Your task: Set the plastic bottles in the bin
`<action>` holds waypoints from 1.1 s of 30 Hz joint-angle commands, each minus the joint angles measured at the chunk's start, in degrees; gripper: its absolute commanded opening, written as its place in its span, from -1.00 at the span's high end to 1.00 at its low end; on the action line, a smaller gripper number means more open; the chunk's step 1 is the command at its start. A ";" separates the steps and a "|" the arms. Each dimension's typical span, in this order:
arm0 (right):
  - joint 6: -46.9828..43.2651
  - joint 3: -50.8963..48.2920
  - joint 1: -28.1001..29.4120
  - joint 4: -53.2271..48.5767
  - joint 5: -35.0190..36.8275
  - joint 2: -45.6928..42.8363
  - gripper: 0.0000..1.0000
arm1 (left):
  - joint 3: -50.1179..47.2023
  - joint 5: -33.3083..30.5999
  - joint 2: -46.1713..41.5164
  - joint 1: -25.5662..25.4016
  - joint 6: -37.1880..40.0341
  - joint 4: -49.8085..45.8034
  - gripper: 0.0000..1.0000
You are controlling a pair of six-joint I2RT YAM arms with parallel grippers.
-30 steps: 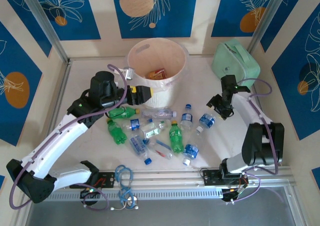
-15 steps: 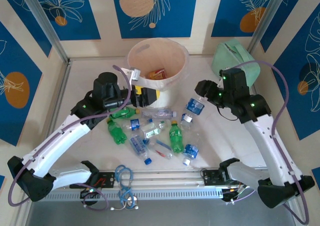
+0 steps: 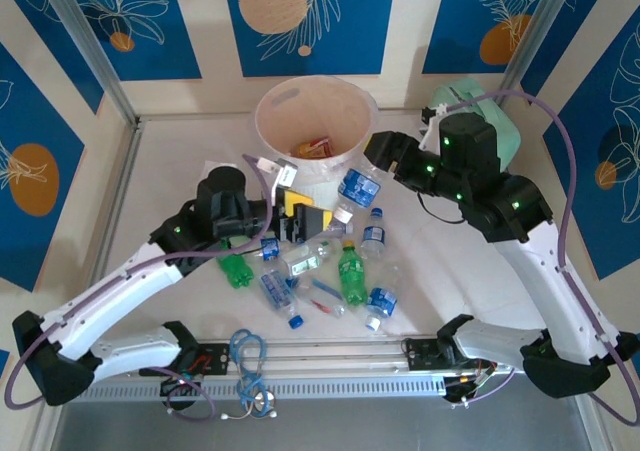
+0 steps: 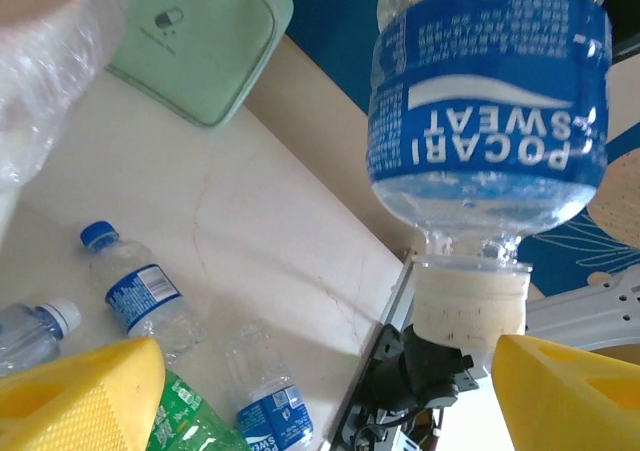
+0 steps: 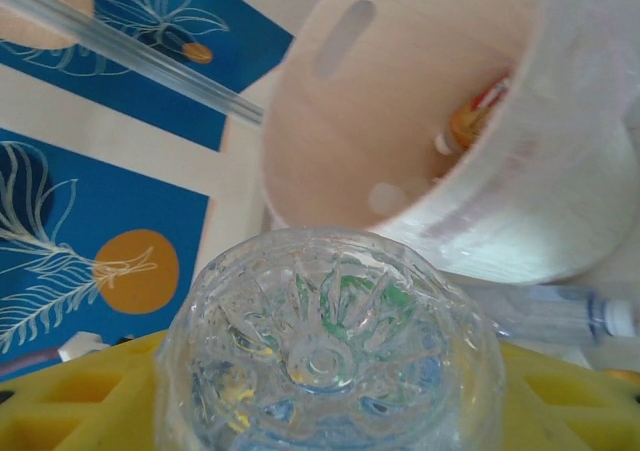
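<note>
The white bin [image 3: 315,121] stands at the back middle with a red-orange labelled bottle [image 3: 315,148] inside. My right gripper [image 3: 368,174] is shut on a clear blue-labelled plastic bottle [image 3: 357,186], held in the air just off the bin's right front side. In the right wrist view that bottle's base [image 5: 330,361] sits between my yellow fingers [image 5: 80,391], with the bin [image 5: 420,151] ahead. My left gripper [image 3: 308,221] hangs open over the pile of bottles [image 3: 305,259], its fingers [image 4: 80,396] wide apart with the held bottle's cap at their tips. The held bottle [image 4: 490,121] hangs above them.
Green bottles [image 3: 351,271] [image 3: 235,268] and several blue-labelled ones [image 3: 373,233] [image 3: 380,303] lie scattered in front of the bin. A mint green case [image 3: 500,131] sits at the back right, partly behind my right arm. A coil of cable [image 3: 248,356] lies by the front rail.
My right arm has lifted a blue-labelled bottle off the table and carried it left toward the bin. My left gripper has moved right and down over the pile, opening a little wider.
</note>
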 commanded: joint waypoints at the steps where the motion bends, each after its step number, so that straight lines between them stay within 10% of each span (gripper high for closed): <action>1: -0.45 4.30 1.08 1.18 2.35 2.50 -0.27 | -0.72 -5.33 -3.37 -0.47 1.27 1.23 -0.70; 19: -6.39 23.00 -4.28 6.43 2.95 23.49 -0.28 | -1.35 -47.00 -10.54 0.44 -11.38 -26.64 -0.79; 33: -8.88 42.81 -7.18 -2.02 0.05 42.96 -0.38 | -4.76 -37.43 -9.27 13.59 -18.59 -34.54 -0.83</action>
